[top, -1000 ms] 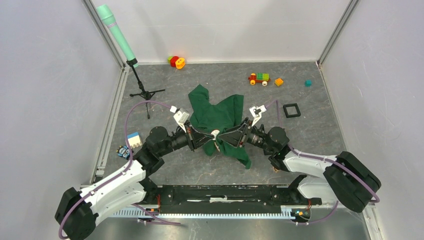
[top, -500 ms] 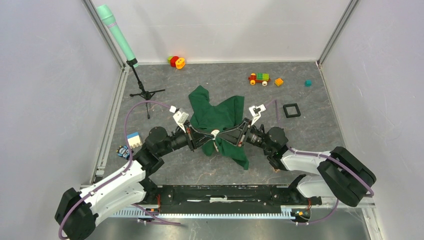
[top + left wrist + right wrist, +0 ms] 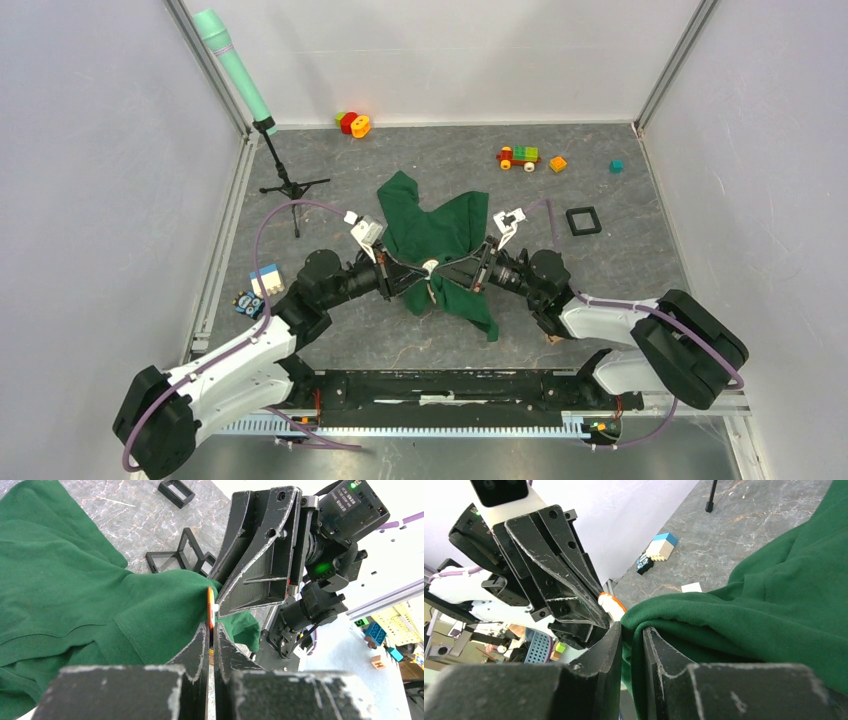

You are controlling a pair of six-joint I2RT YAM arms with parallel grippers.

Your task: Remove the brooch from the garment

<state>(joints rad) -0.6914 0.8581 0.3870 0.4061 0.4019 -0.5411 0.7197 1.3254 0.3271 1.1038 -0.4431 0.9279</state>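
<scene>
Where the two arms meet over the near part of the green garment [image 3: 432, 225], the brooch [image 3: 430, 266] sits right between them. It is a tiny round piece, white with an orange rim, and it stands on its edge at a raised fold of the cloth.

The left end effector [image 3: 210, 630] is closed tight. Its two black fingers [image 3: 197, 645] press together, and the brooch pokes out at their tips, so it is gripping the brooch. The right end effector [image 3: 631, 630] comes in from the other side. A bunched fold of the garment fills the small gap between its fingers [image 3: 606, 645], so it is pinching the cloth just beside the brooch. The tips of the two end effectors almost touch.

The rest of the garment lies spread on the grey worktop [image 3: 620, 250], reaching toward the back wall. A black square frame [image 3: 583, 220] lies to the right of it. A toy train [image 3: 518, 157] is farther back. A blue and cream block [image 3: 267, 277] sits near the left arm.
</scene>
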